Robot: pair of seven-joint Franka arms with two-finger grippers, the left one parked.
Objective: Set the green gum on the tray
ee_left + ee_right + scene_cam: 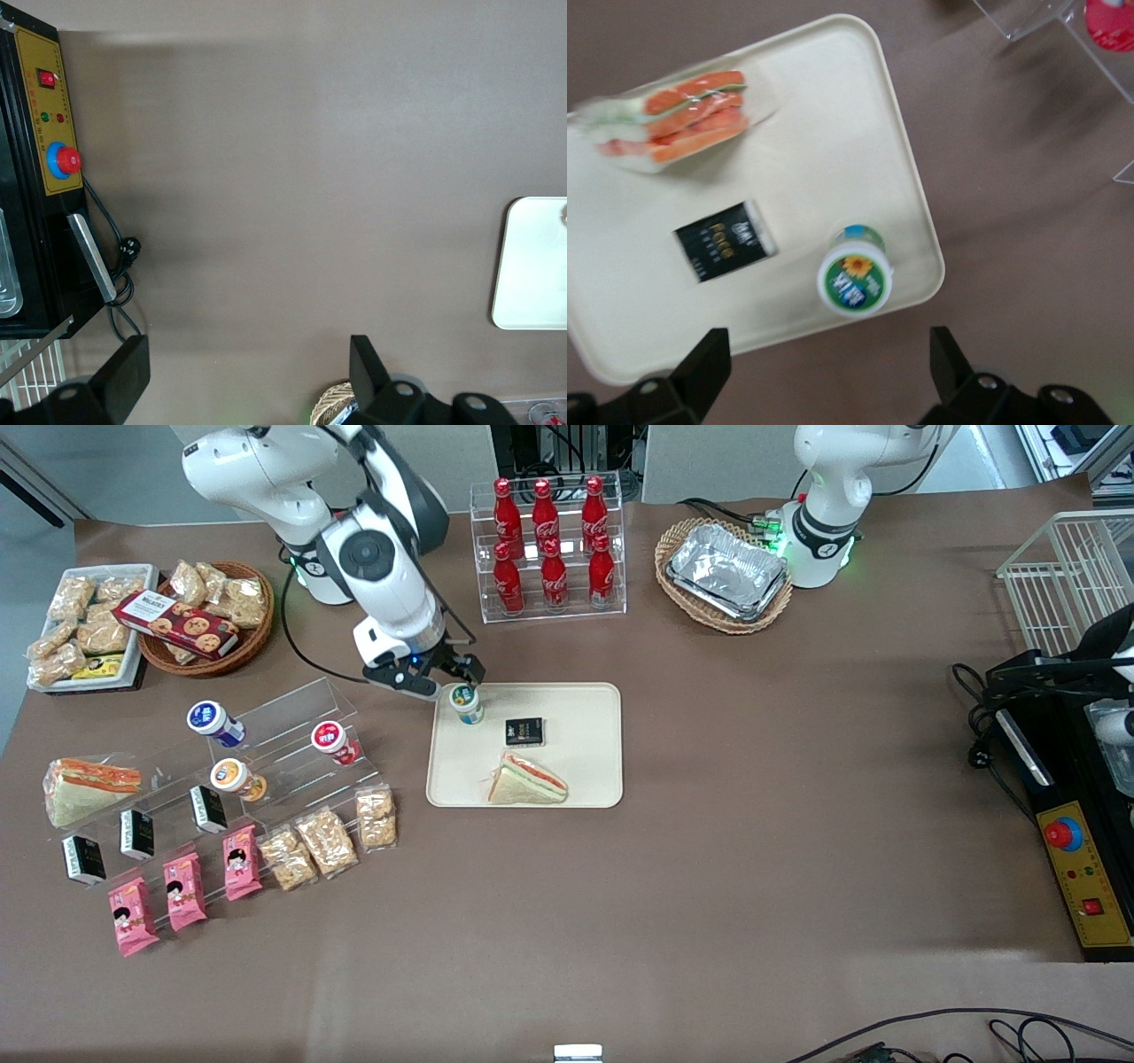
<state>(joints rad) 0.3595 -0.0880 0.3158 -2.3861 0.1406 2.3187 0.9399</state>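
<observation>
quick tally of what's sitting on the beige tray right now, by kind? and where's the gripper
On the flat beige rectangular tray:
Small green-labelled gum bottle with white lid: 1
Small black rectangular packet: 1
Wrapped triangular sandwich: 1
Total: 3
Right arm's gripper: open, above the gum bottle at the tray corner nearest the working arm's base, not gripping it.

I read even, bright overhead lighting; the foil trays [728, 571] show glare. In my wrist view, the sandwich [678, 119] at ten o'clock is blurred; shadows soft.
</observation>
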